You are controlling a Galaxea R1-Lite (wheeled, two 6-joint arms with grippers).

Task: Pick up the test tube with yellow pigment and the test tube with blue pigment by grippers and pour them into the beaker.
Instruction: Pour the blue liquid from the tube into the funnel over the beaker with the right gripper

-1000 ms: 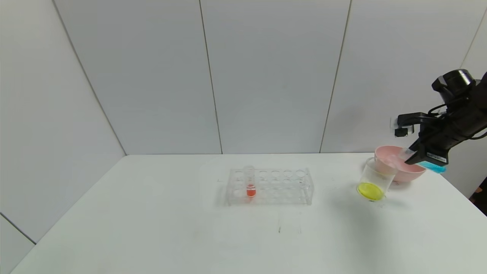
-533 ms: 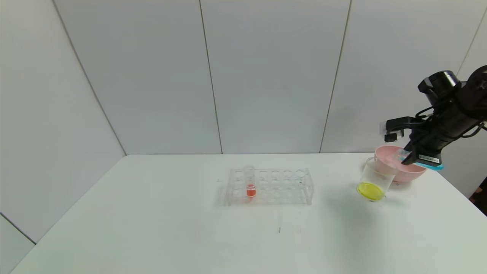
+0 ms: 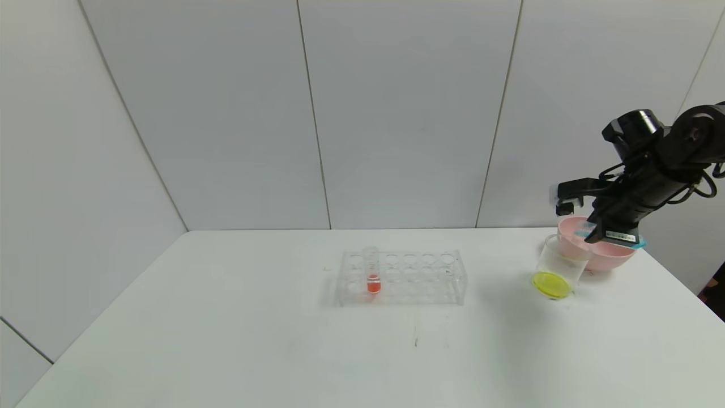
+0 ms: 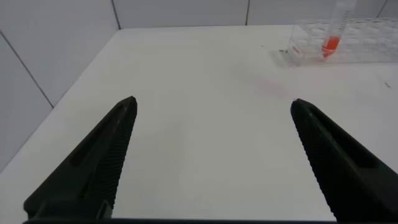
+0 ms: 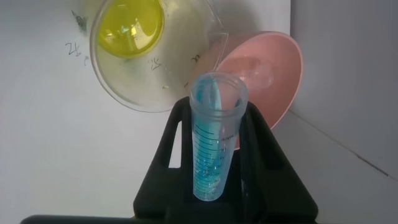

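Right gripper (image 3: pixel 590 233) clamps the blue tube (image 5: pixel 213 134) (tilted) above the beaker (image 3: pixel 558 268); left gripper (image 4: pixel 211 155) gapes.

On the bench (image 3: pixel 226 340), the rack (image 3: pixel 402 277) stands near the middle with one tube (image 3: pixel 372 272) upright in a hole toward its left end. The beaker (image 3: pixel 558 267) stands well to the right, just before the bowl (image 3: pixel 609 255). The right hand (image 3: pixel 592 229) hangs above the bowl, clamping the test tube with blue pigment (image 5: pixel 212 137) tilted, mouth toward the beaker.
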